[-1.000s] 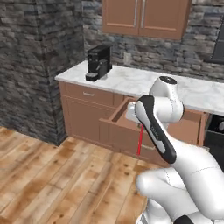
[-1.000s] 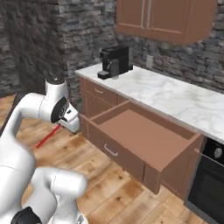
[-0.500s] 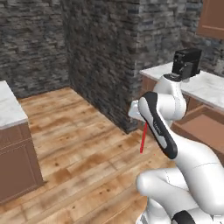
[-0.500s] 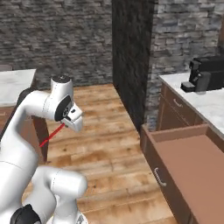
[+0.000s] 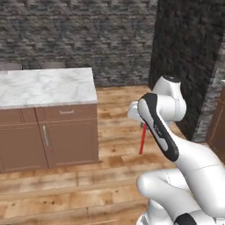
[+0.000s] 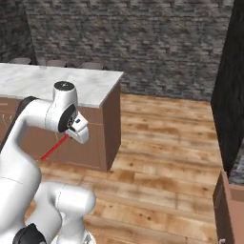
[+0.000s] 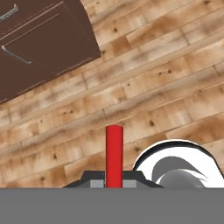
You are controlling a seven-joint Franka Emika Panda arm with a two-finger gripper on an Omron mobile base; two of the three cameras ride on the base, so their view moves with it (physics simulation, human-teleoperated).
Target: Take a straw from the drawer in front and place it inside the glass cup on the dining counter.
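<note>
Above the wooden floor, beside the dining counter [image 5: 48,88], fingers [image 7: 97,183] clenched on the red straw [image 5: 143,139] hanging down from them, mid-carry, with next move likely a reach over the marble top once the glass cup is located.

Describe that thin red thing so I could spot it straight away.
Find the white robot arm above the wooden floor, right of the marble-topped dining counter. The straw hangs from its shut gripper: a thin straight stick, the scene's one bright red thing.
</note>
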